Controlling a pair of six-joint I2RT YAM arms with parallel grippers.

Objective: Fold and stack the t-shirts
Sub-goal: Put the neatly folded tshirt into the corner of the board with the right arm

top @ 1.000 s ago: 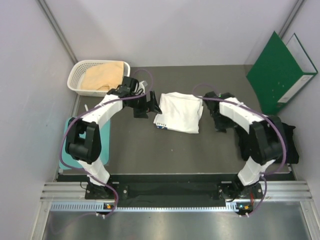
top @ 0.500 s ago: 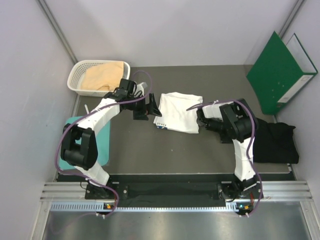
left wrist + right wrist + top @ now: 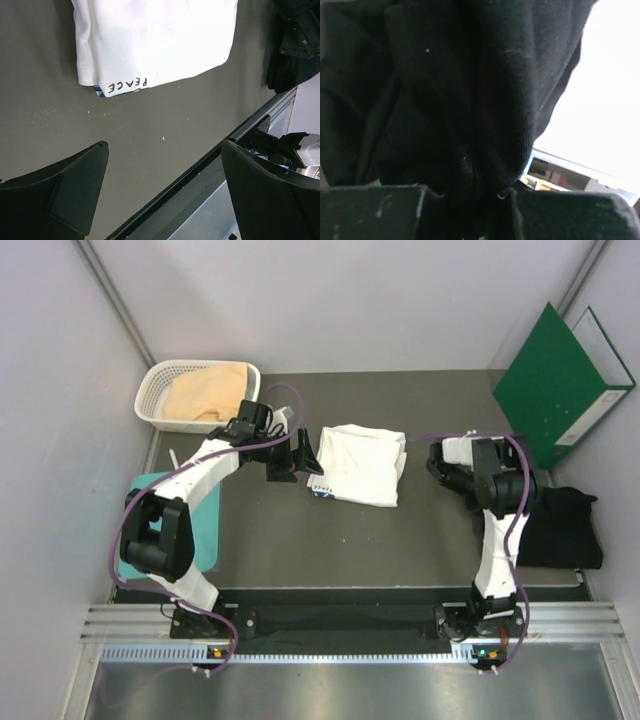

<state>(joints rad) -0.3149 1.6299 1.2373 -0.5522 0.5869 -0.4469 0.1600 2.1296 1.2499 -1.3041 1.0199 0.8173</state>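
A folded white t-shirt [image 3: 360,465] with "PEACE" lettering [image 3: 128,85] lies in the middle of the table. My left gripper [image 3: 308,452] hovers just left of it, open and empty [image 3: 164,145]. The black t-shirt [image 3: 565,530] sits crumpled at the table's right edge. In the right wrist view black cloth [image 3: 470,100] fills the frame, and my right gripper [image 3: 470,200] is shut on a fold of it. The right arm [image 3: 495,490] hides those fingertips from above. A tan-peach t-shirt [image 3: 205,395] lies in the basket.
The white basket [image 3: 165,370] stands at the back left. A green binder [image 3: 560,390] leans against the right wall. A teal board [image 3: 212,530] lies under the left arm. The table's front rail [image 3: 250,125] runs well in front of the left gripper.
The right arm swung away from the white t-shirt toward the black one, and its gripper went from open to shut on black cloth. The left arm barely moved.
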